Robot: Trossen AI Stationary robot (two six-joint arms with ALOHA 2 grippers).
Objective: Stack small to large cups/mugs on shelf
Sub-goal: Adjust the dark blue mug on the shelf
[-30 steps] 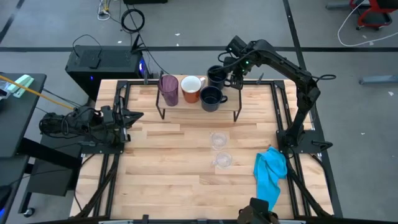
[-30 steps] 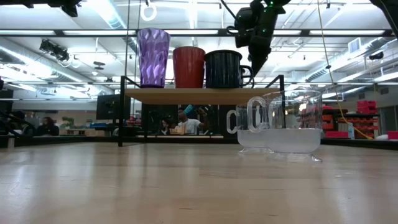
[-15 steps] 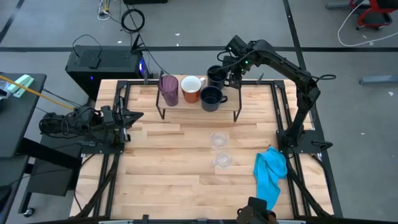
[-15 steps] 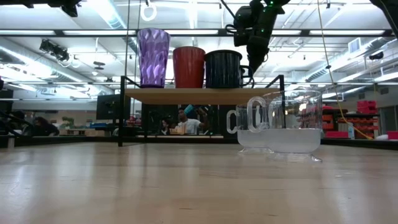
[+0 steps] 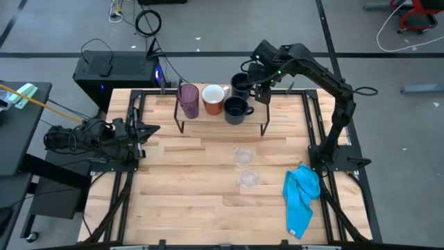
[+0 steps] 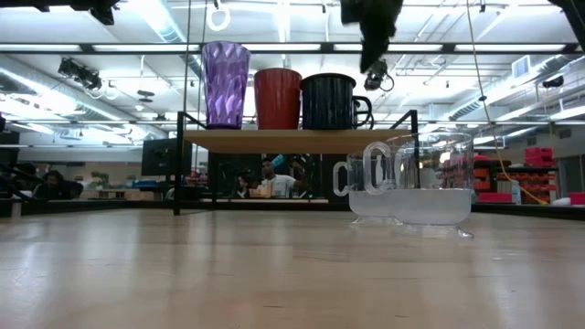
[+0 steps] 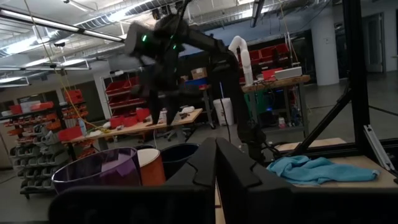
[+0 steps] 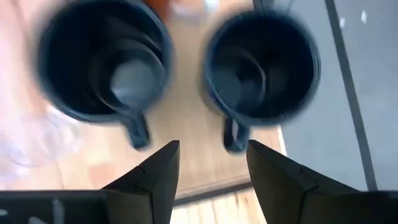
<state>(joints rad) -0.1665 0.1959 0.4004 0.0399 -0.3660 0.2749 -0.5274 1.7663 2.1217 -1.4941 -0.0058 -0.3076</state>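
The shelf point(image 5: 208, 119) carries a purple tumbler point(image 5: 188, 99), a white-and-orange mug point(image 5: 214, 98) and two dark mugs point(image 5: 236, 110) point(image 5: 241, 85), all upright on their bases. Two clear glasses point(image 5: 243, 155) point(image 5: 248, 179) stand on the table in front of it. My right gripper point(image 8: 211, 168) hangs open above the two dark mugs point(image 8: 102, 68) point(image 8: 261, 62), pointing down and touching nothing; the low view shows the right gripper point(image 6: 373, 64) well above the mug tops. At the table's left edge my left gripper point(image 5: 149, 130) is shut and points level toward the shelf.
A blue cloth point(image 5: 300, 194) lies crumpled at the table's near right. The shelf's black legs point(image 5: 264, 130) stand at its left and right ends. Bare wood lies open on the table's left and near parts. People sit far behind the table point(image 6: 274, 178).
My right gripper has risen at a slant from beside the dark mugs' handles, staying open; most of the rise came in the last half second. The mugs stand as they did.
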